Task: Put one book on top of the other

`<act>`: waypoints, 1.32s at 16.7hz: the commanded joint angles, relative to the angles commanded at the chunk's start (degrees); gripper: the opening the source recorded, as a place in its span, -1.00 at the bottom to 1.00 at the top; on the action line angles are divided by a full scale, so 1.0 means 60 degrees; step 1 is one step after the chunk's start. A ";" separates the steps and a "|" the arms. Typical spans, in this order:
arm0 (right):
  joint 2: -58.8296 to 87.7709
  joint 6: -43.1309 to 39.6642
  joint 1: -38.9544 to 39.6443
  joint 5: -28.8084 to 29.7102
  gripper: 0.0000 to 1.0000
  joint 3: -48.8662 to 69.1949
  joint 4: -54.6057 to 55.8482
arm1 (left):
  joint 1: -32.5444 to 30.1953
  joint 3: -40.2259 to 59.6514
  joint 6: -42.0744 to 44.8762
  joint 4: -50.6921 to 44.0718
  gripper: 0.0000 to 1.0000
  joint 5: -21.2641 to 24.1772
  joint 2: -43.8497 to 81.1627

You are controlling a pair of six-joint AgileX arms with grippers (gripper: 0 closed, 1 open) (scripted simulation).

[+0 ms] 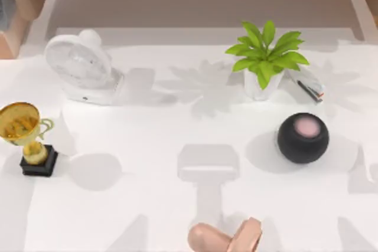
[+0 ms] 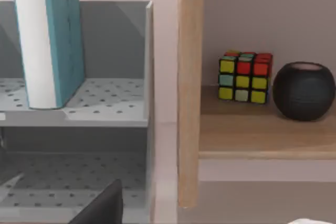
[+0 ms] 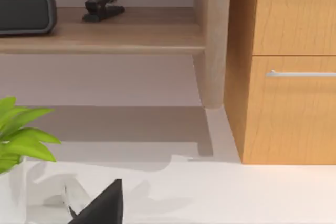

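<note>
Standing upright in a grey perforated rack (image 2: 113, 95), a blue book with white pages (image 2: 50, 35) is showing in the left wrist view; beside the rack, a wooden shelf (image 2: 262, 135) is carrying a colour cube (image 2: 244, 77) and a black round speaker (image 2: 304, 90); on the white table (image 1: 153, 163) a white fan (image 1: 82, 66), gold trophy (image 1: 26, 134), potted plant (image 1: 266, 57), second black speaker (image 1: 303, 137) and pink object (image 1: 227, 237) are sitting well apart; how either gripper's jaws are standing I cannot tell.
</note>
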 joint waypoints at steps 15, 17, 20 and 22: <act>0.0000 0.0000 0.0000 0.0000 1.00 0.0000 0.0000 | 0.2637 0.9351 0.0011 0.3825 1.00 0.2898 1.4047; 0.0000 0.0000 0.0000 0.0000 1.00 0.0000 0.0000 | 0.2834 1.0037 0.0012 0.4110 1.00 0.3114 1.4993; 0.0000 0.0000 0.0000 0.0000 1.00 0.0000 0.0000 | 0.2993 1.0606 0.0013 0.4341 1.00 0.3289 1.5703; 0.0000 0.0000 0.0000 0.0000 1.00 0.0000 0.0000 | 0.3004 1.0642 0.0013 0.4357 1.00 0.3301 1.5749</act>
